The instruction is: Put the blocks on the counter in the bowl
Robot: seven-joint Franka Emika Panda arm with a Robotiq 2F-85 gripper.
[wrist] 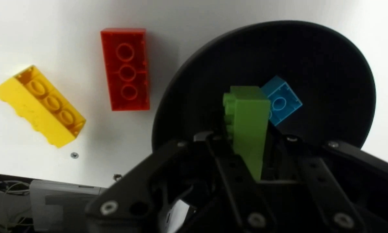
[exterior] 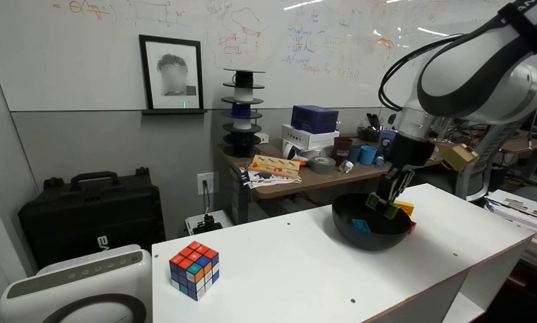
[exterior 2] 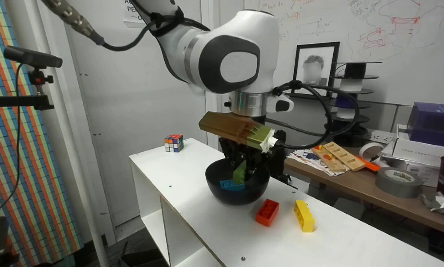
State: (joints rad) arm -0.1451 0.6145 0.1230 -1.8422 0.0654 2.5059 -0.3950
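My gripper (exterior: 388,202) is opening to release the green block (wrist: 250,123) inside the black bowl's opening; the green block also shows in an exterior view (exterior 2: 239,173). The black bowl (exterior: 362,241) stands on the white counter (exterior: 273,269). The blue block (wrist: 282,98) lies in the bowl, partly behind the green block in the wrist view. The red block (exterior 2: 267,212) lies on the counter close beside the bowl, and in an exterior view it is mostly hidden by the bowl (exterior: 413,227). The yellow block (exterior 2: 304,216) lies on the counter beyond the red one.
A multicoloured puzzle cube (exterior: 194,270) sits at the counter's far end; it also shows in an exterior view (exterior 2: 174,143). A cluttered wooden desk (exterior: 313,188) runs behind the counter, with tape, boxes and cups. A black case (exterior: 93,215) stands near the wall.
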